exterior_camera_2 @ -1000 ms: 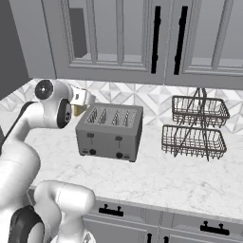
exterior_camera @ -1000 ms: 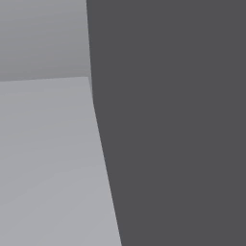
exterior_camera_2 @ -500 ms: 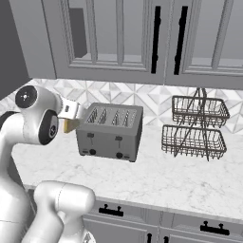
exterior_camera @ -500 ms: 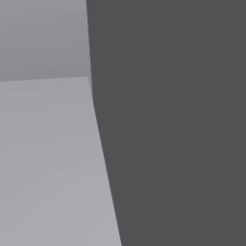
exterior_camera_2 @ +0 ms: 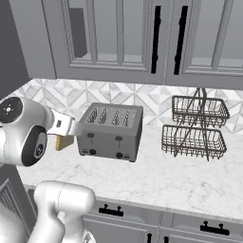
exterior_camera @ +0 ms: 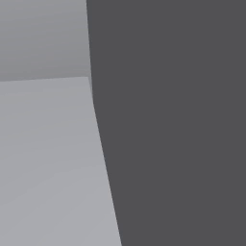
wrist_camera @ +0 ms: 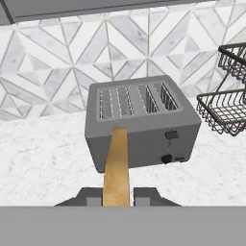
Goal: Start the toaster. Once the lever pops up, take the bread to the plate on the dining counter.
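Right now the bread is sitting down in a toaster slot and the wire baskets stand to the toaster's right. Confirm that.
Not quite. The bread is not in a slot: the hand view shows it edge-on between the end effector fingers, in front of the toaster. The wire baskets do stand to the toaster's right.

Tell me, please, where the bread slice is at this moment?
In the hand view the bread stands on edge between the gripper fingers, held in front of the grey toaster, with the wire baskets off to the right.

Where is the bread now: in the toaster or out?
Out: the pincer holds the bread edge-on before the toaster, whose slots look empty.
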